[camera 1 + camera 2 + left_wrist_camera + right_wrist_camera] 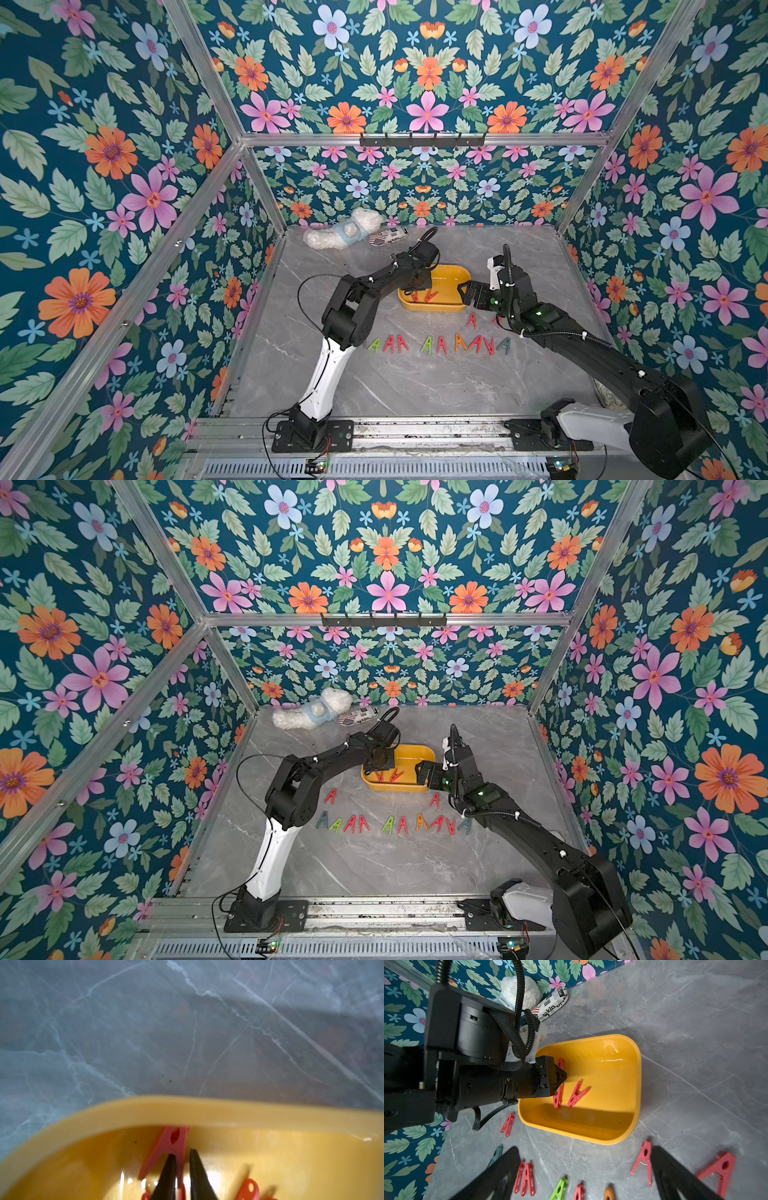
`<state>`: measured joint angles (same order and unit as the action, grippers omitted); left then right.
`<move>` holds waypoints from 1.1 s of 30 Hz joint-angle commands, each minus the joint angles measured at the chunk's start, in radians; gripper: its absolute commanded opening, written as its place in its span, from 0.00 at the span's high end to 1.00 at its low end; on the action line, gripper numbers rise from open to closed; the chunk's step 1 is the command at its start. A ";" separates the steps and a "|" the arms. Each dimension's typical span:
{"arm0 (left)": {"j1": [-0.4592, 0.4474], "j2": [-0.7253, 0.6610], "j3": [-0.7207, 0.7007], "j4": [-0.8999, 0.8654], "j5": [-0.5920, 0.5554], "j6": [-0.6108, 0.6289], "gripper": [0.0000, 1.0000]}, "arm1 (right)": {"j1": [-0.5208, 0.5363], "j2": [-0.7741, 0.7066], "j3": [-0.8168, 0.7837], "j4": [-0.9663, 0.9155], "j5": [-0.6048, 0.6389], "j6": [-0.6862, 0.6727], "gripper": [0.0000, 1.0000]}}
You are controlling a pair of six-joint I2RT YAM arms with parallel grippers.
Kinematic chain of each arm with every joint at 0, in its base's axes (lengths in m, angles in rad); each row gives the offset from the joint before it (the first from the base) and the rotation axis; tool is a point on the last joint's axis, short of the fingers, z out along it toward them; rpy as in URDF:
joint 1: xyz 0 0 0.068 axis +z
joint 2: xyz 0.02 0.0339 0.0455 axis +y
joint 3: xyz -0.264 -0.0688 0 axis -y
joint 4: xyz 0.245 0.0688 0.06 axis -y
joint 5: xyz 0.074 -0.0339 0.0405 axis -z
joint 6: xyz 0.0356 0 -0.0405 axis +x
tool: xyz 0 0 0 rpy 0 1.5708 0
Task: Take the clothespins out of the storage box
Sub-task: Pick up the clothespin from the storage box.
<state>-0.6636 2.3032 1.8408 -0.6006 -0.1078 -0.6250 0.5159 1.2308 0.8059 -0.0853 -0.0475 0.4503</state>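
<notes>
The yellow storage box (432,308) (395,788) stands on the grey marble table, with red clothespins (578,1094) lying inside it. My left gripper (417,289) (182,1153) reaches down into the box near its left wall. It is shut on one leg of a red clothespin (174,1140) that leans against the box wall (187,1109). My right gripper (467,293) (587,1176) hangs open just outside the box's right end, holding nothing. A row of red, green, orange and grey clothespins (440,345) (395,825) lies on the table in front of the box.
A white plush toy (345,235) and a printed pouch (388,237) lie at the back of the table by the wall. A black hook rail (422,140) is fixed high on the back wall. Single red clothespins (471,320) (330,796) lie beside the box.
</notes>
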 commanded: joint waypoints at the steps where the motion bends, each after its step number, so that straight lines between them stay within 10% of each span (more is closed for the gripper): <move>1: 0.002 -0.007 0.003 -0.028 -0.033 0.005 0.91 | 0.001 0.004 0.002 0.015 0.006 0.011 0.01; 33: -0.007 -0.458 -0.396 -0.063 -0.053 -0.130 0.96 | 0.091 0.110 0.090 0.076 -0.059 0.001 0.01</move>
<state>-0.6693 1.8755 1.4811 -0.6479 -0.1360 -0.7132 0.5922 1.3243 0.8803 -0.0483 -0.1020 0.4503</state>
